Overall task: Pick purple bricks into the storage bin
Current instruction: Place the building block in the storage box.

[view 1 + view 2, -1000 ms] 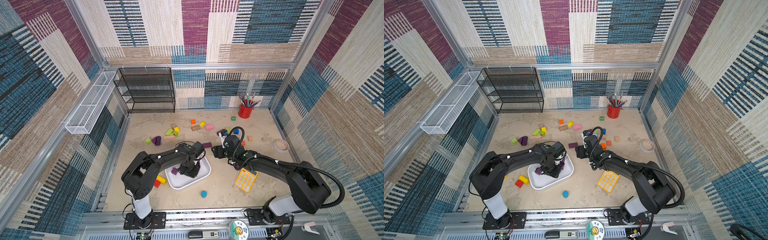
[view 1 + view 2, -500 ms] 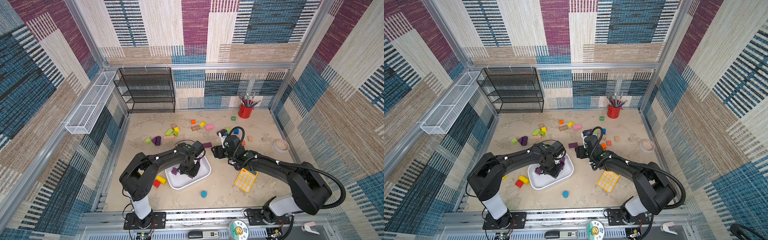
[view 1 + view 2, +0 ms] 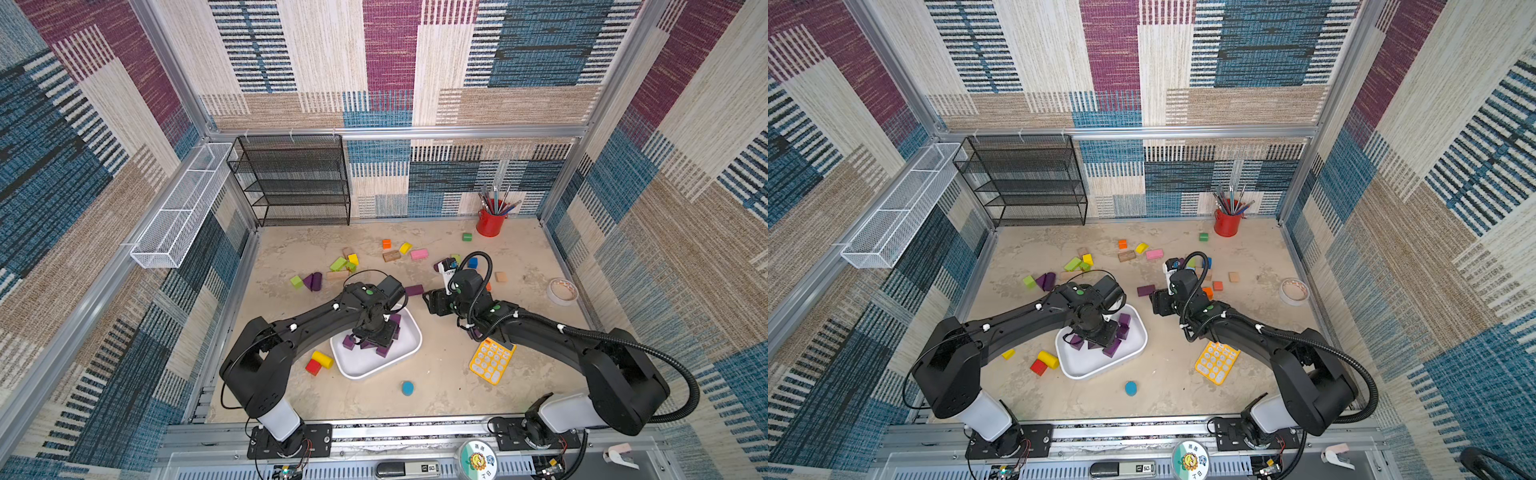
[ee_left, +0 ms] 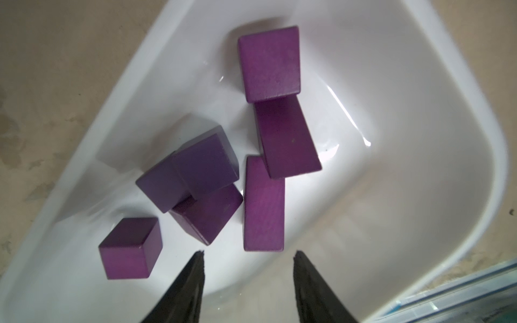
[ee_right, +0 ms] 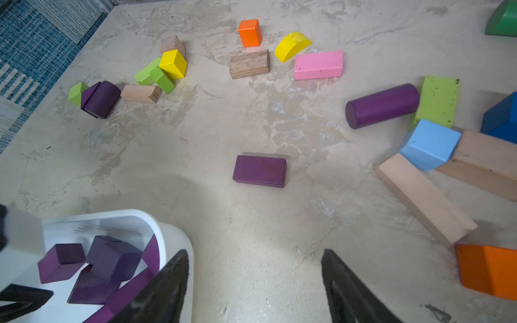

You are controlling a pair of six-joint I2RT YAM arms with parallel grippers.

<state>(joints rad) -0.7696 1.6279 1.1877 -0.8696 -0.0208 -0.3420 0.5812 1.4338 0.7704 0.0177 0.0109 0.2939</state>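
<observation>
Little had shifted over the last second: our left gripper hung over the storage bin as before, and the right arm kept its place beside it. We saw the left jaws moderately apart with nothing between them, and a flat purple bar lying in the bin just ahead of the tips. Seven purple bricks lay in the bin, some piled on each other. Our right gripper stood wide and empty, facing a lone purple oblong on the table. Also outside were a purple cylinder touching a lime block, and a rounded purple piece, perhaps two together, against a small green block. We judged the job past halfway.
</observation>
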